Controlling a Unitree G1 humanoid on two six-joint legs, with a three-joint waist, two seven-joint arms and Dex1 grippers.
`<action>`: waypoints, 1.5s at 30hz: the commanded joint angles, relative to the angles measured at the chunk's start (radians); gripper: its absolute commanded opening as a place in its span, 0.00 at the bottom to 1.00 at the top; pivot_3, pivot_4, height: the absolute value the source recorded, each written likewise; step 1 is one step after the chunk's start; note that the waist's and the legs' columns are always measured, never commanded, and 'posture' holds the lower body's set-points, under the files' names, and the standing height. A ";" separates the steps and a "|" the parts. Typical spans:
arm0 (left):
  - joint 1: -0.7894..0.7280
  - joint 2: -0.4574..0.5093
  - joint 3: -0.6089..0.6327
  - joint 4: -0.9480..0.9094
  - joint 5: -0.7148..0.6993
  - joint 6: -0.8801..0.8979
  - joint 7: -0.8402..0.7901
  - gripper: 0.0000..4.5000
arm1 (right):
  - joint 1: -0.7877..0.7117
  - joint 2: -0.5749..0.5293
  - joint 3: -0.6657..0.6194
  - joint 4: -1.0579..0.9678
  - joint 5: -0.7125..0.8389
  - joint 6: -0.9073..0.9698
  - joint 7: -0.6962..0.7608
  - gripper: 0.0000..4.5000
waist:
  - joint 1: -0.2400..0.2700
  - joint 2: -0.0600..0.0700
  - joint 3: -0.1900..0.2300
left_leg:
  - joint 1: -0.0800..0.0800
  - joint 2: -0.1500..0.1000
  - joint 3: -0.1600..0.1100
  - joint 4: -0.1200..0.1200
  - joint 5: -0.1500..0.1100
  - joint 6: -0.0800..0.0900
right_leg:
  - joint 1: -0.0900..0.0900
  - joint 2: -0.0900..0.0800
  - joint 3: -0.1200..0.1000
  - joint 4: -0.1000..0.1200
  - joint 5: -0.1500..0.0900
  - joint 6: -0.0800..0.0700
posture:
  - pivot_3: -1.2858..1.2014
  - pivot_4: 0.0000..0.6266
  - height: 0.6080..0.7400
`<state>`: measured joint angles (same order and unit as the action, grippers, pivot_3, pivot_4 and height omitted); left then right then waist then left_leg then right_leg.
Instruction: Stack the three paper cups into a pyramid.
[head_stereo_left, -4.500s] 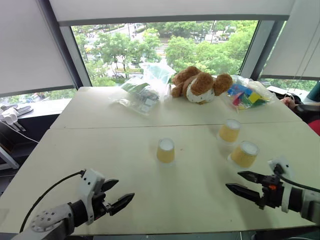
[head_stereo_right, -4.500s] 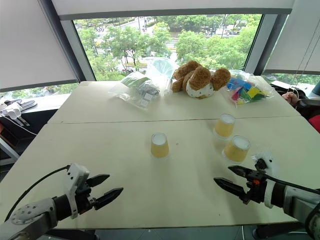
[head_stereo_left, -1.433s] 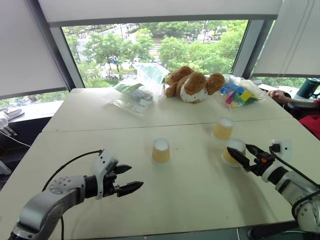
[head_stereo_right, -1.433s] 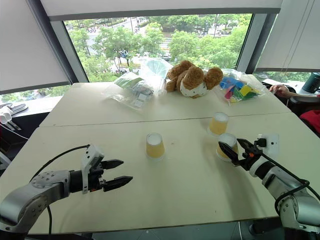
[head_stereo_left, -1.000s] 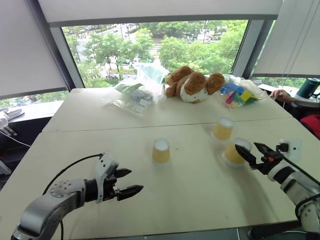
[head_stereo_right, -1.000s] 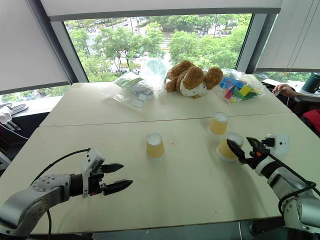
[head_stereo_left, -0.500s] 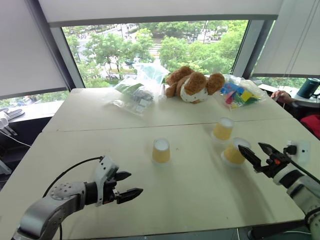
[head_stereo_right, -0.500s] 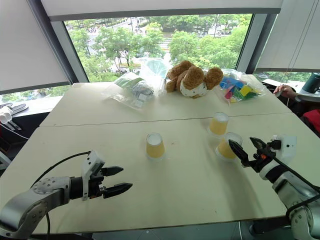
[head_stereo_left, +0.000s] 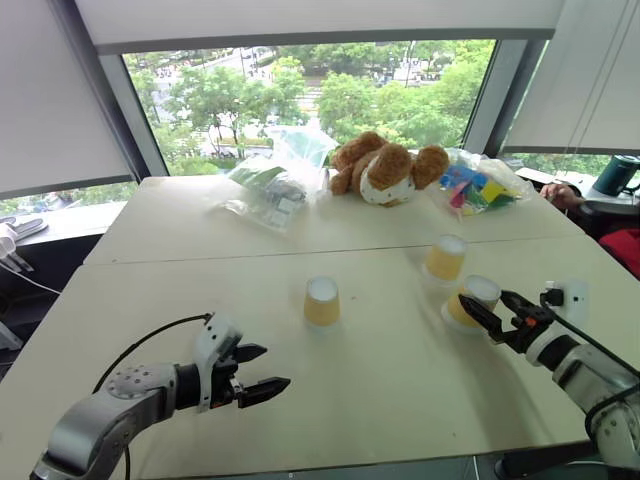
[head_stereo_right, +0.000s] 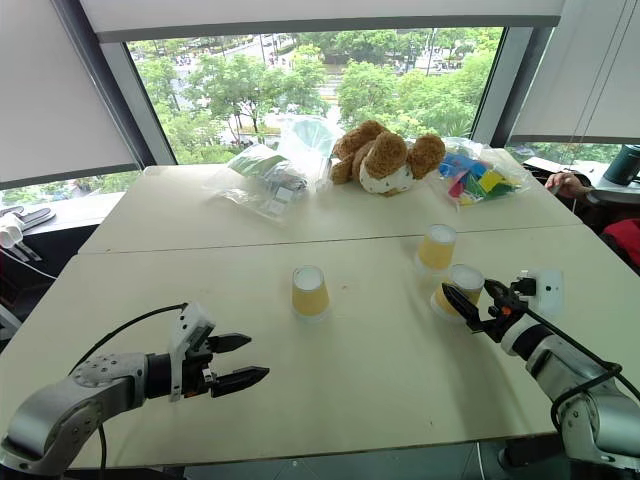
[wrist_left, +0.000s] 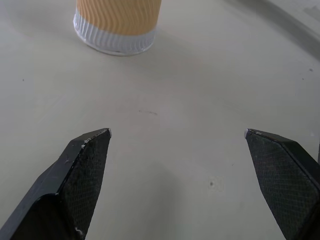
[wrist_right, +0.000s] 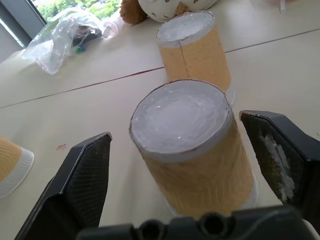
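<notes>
Though upturned, yellow-orange paper cups (head_stereo_right: 308, 291)

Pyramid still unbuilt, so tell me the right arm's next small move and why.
Probably close the right tool on the nearest upside-down yellow-orange paper cup: its two open black fingers already flank that cup, apart from its sides, and all three cups stand separately on the pale table.

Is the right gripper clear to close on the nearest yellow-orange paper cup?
Likely yes: the open right gripper already straddles the upside-down yellow-orange paper cup, and the neighbouring cup stands apart behind it.
</notes>
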<state>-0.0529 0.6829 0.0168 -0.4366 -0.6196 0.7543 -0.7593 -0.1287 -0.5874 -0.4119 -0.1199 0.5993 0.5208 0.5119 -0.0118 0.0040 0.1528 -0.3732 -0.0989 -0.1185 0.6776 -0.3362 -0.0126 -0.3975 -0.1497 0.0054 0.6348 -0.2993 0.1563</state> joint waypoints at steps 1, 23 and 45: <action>0.009 -0.004 0.027 -0.038 -0.004 -0.014 0.011 0.99 | -0.038 0.000 0.000 0.043 -0.034 -0.062 0.011 0.94 | 0.001 0.000 0.000 | 0.000 0.000 0.000 0.000 0.000 0.000 | 0.000 0.000 0.000 0.000 0.000 0.000 | 0.52 0.24 1.00; -0.009 0.021 0.064 -0.010 -0.006 -0.015 -0.010 1.00 | -0.037 -0.010 0.204 -0.211 0.000 0.073 0.089 0.47 | 0.005 0.000 0.000 | -0.001 -0.002 -0.002 0.001 0.000 0.000 | 0.000 -0.001 0.000 0.000 0.000 0.000 | 0.52 0.24 1.00; -0.044 0.004 0.045 0.077 0.027 -0.066 -0.039 1.00 | -0.090 -0.109 -0.146 -0.268 0.287 0.244 0.018 0.99 | 0.003 0.000 0.000 | -0.001 -0.002 -0.004 0.001 0.000 0.000 | 0.001 -0.001 -0.001 0.000 0.000 0.000 | 0.52 0.24 1.00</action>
<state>-0.0770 0.6932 0.0553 -0.3607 -0.6063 0.7250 -0.7959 -0.1827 -0.6972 -0.5174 -0.4181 0.8739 0.7913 0.5598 -0.0092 0.0041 0.1528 -0.3738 -0.1013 -0.1228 0.6787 -0.3362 -0.0126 -0.3968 -0.1507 0.0042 0.6353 -0.2993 0.1563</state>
